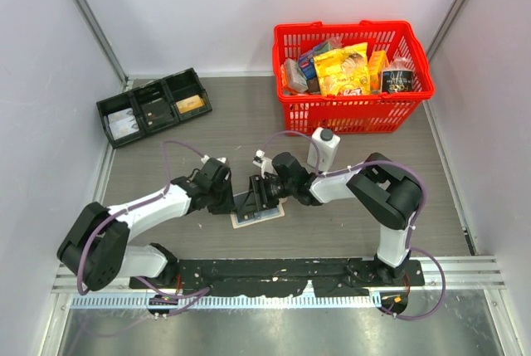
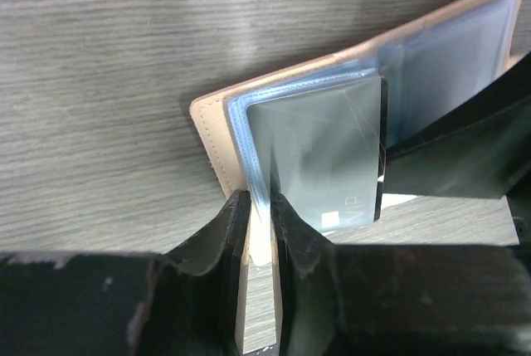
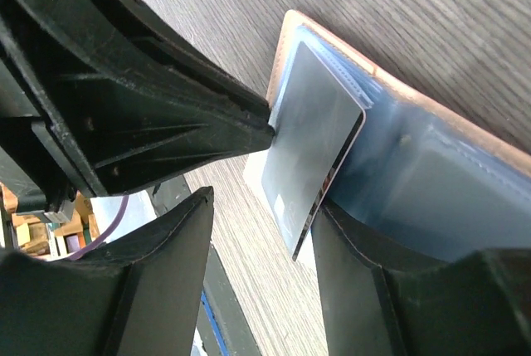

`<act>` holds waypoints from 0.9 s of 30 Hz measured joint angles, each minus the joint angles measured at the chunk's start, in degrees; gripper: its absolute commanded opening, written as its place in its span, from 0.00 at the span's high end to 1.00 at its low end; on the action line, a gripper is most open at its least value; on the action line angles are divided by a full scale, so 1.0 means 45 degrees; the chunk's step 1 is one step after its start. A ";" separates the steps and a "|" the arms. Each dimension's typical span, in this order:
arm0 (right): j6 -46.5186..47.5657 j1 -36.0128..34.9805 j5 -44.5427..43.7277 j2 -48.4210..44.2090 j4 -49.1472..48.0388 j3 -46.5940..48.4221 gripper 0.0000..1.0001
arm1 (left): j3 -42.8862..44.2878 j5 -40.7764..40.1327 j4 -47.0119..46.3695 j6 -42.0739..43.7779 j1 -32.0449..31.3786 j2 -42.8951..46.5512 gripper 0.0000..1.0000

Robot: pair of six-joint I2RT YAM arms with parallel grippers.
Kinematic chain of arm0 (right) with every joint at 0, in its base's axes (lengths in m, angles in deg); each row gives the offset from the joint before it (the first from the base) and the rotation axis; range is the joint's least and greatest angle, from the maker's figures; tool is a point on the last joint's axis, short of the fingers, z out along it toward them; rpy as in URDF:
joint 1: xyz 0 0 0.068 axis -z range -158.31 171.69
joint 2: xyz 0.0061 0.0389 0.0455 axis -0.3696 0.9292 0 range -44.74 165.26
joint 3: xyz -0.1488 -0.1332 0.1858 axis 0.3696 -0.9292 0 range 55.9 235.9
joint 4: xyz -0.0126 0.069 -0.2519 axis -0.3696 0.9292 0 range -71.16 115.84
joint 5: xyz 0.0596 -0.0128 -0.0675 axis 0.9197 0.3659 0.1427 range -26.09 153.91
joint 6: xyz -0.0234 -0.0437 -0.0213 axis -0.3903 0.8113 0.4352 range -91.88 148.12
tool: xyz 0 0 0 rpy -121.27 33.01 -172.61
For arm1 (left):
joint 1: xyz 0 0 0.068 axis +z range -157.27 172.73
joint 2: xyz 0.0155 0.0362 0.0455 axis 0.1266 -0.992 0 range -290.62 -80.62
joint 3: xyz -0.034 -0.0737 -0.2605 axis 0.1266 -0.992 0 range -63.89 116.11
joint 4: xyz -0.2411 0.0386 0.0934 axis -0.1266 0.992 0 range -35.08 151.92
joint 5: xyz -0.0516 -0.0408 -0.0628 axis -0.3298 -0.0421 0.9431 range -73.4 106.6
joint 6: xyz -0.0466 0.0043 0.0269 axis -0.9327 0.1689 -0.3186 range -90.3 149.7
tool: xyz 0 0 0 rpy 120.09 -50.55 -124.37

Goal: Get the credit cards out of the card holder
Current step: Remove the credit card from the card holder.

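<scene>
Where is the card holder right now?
In the top view the card holder lies open on the table, mid-front, between the left gripper and right gripper, nearer than the red basket.

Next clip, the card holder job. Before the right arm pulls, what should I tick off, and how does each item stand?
1. Holder anchored: ok. The left gripper is shut on the near edge of the card holder.
2. Card exposed: ok. A grey card sticks partly out of the holder.
3. Right gripper placed: ok. The right gripper is open, with the card's free corner between its fingers.
4. Card gripped: not ok. Those fingers are not closed on it yet.
5. More cards left inside: cannot tell from these views.
</scene>
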 measured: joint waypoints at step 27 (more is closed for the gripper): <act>-0.0491 -0.0058 0.0117 0.0233 -0.0461 0.0087 0.44 | -0.0559 0.0024 0.0233 -0.0379 0.0423 0.0549 1.00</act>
